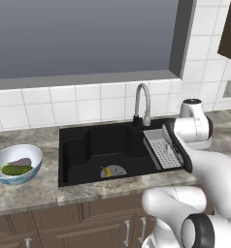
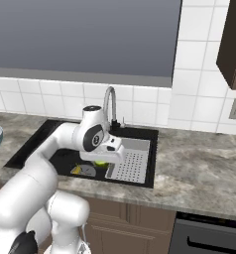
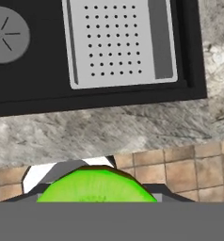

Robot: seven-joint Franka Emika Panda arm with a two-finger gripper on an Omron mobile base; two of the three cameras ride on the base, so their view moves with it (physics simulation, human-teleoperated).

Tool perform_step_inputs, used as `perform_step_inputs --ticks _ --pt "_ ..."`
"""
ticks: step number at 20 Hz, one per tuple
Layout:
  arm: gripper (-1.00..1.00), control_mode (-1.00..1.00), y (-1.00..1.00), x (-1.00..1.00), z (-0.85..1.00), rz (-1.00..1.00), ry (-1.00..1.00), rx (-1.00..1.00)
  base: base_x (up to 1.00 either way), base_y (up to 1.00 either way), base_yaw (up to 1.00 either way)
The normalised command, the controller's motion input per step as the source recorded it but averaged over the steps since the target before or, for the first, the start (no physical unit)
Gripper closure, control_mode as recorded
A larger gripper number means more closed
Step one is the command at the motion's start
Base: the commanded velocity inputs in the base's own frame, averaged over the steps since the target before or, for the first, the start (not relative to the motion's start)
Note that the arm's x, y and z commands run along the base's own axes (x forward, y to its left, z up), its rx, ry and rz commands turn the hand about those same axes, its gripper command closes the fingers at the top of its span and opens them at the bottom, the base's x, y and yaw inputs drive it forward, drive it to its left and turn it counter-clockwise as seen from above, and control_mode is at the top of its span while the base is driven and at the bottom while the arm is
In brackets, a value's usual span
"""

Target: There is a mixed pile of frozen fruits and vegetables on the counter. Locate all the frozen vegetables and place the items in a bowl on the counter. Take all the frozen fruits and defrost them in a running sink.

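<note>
The lime (image 3: pixel 97 186) fills the bottom of the hand view, seated at the fingers, which appear closed on it; the fingertips themselves are hidden. In the right base view the lime (image 2: pixel 101 163) shows as a green patch under the hand, above the sink (image 2: pixel 140 133). Beyond it lie the bench (image 3: pixel 109 127) edge and the grey perforated tray (image 3: pixel 118 42). The banana (image 1: pixel 107 172) rests on the left side of the drain (image 1: pixel 115 170). Well left, the bowl (image 1: pixel 30 151) on the bench holds the cucumber (image 1: pixel 15 169) and the eggplant (image 1: pixel 21 162). The faucet (image 1: pixel 142 101) stands behind the sink.
</note>
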Motion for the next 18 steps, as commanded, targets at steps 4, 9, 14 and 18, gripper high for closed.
perform_step_inputs --ticks 4,9,14,18 --pt "1.0 -1.0 0.6 0.05 0.0 0.11 -0.01 0.0 0.0 0.0 0.0" --pt "1.0 -1.0 0.57 0.15 0.0 0.11 0.0 0.0 0.0 0.0 0.0" --pt "1.0 -1.0 0.51 0.3 0.0 0.12 0.0 0.0 0.0 0.0 0.0" --pt "1.0 -1.0 0.46 0.36 0.0 0.13 0.0 0.01 0.0 0.0 0.0"
